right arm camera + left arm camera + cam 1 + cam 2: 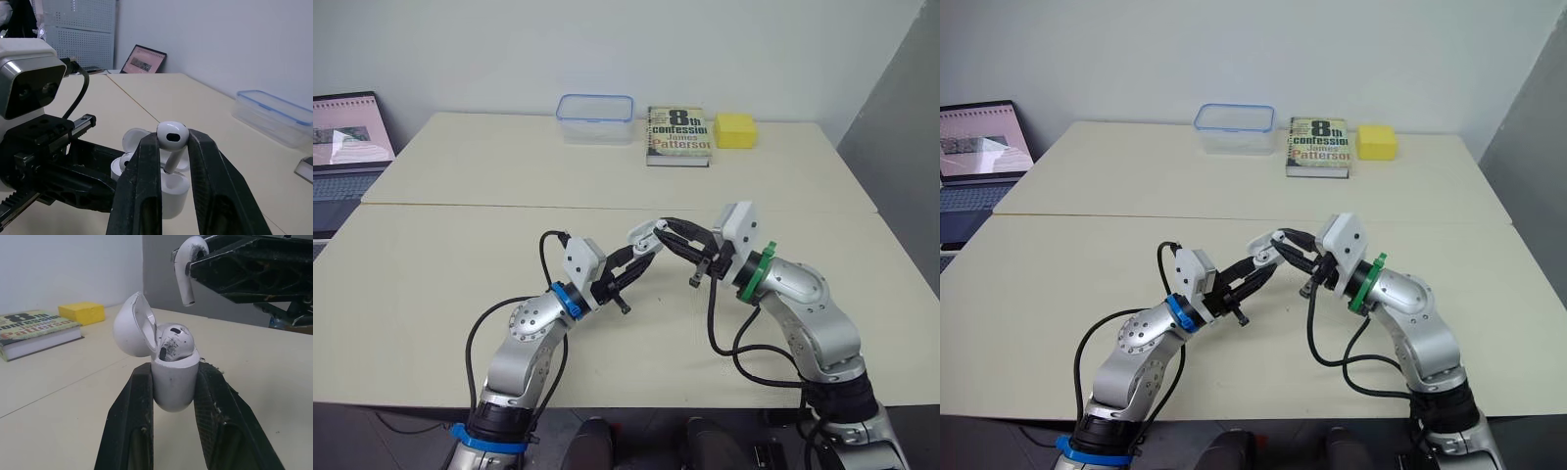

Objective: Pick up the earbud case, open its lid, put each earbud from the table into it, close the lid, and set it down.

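A wide pale surface (pixel 460 284) stretches away from the robot. Along its far edge sit a clear lidded container (pixel 595 118), a paperback book (pixel 678 135) to its right and a yellow block (pixel 735 129) further right. An open laptop (pixel 347 147) stands at the far left.

Above the near middle of the surface, the two arms meet. The left end effector (pixel 174 372) is clamped on the body of the white earbud case (pixel 172 193), holding it upright in the air with its lid swung open. One earbud (pixel 175 343) already sits in the case. The right end effector (pixel 172 147) pinches the second earbud (pixel 185 269) by its rounded head, stem pointing down, just above the open case.

The task looks nearly done: this bud must go in, then the lid must be closed.

Risks from here, as a judgement: the stem may miss its empty socket and catch the rim; the smooth rounded head may slip from the pinch; pressing down may twist the case in its grip.
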